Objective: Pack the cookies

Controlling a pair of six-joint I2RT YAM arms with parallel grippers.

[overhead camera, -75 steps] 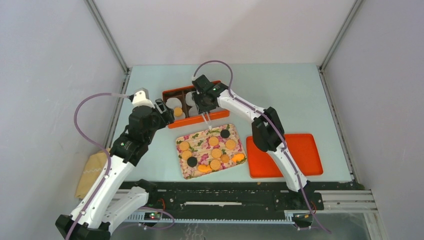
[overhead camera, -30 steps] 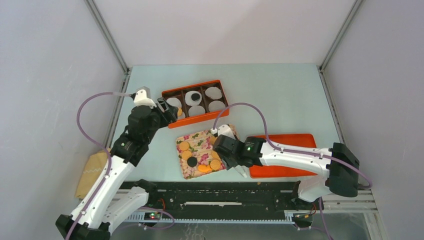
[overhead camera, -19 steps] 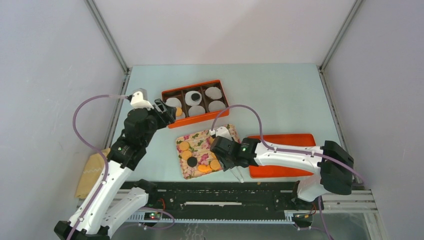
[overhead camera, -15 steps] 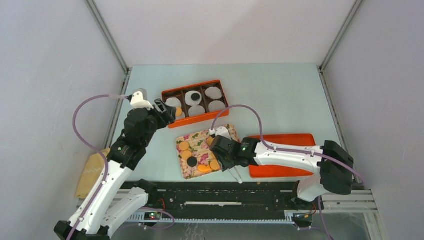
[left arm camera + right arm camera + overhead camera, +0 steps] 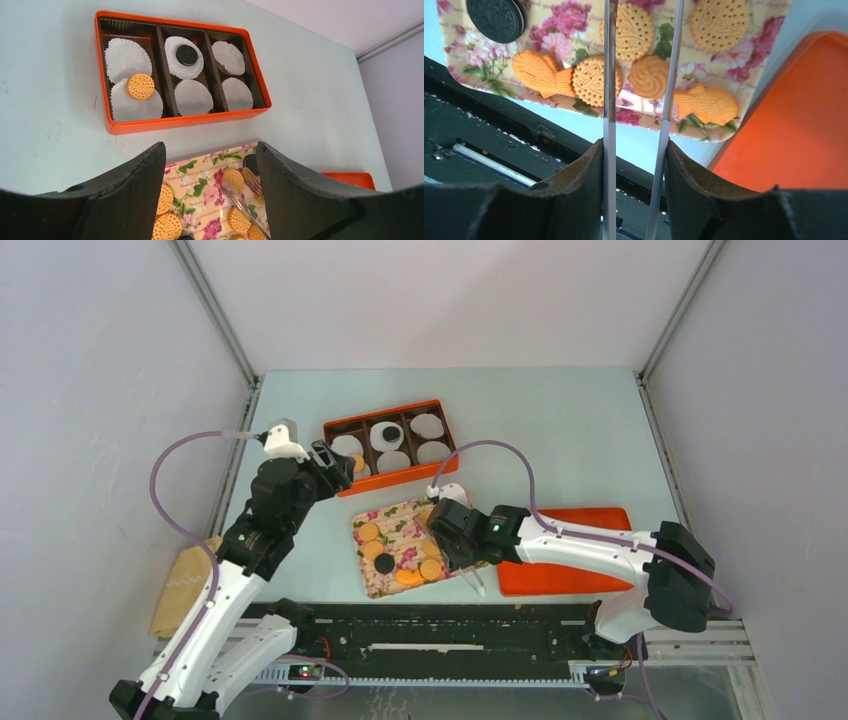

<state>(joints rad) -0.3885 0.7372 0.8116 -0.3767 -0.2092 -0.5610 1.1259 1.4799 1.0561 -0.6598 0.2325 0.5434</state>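
cookies (image 5: 368,531) mostly on the floral tray (image 5: 398,540), which sits by the near edge of the surface (image 5: 560,430), about midway along it. there are golden rounds, a few dark ones, and two orange fish shapes (those lie along the tray's near edge).

two are in the orange box (image 5: 175,121) already. a golden cookie (image 5: 140,86) lies on the near liner of its left compartment, and a dark cookie (image 5: 186,55) on the far liner of the middle one. white paper liners (image 5: 129,50) sit in all three compartments. the box stands farther back on the surface, left of the middle.

right jaws, two thin tines, are over the tray's right half. they're spread, with a swirled cookie (image 5: 649,76) showing between them. whether they touch it i cannot tell.

left jaws gape wide with nothing in them, by the box's near left corner.

a flat orange lid (image 5: 560,580) lies just beside the tray's right edge.
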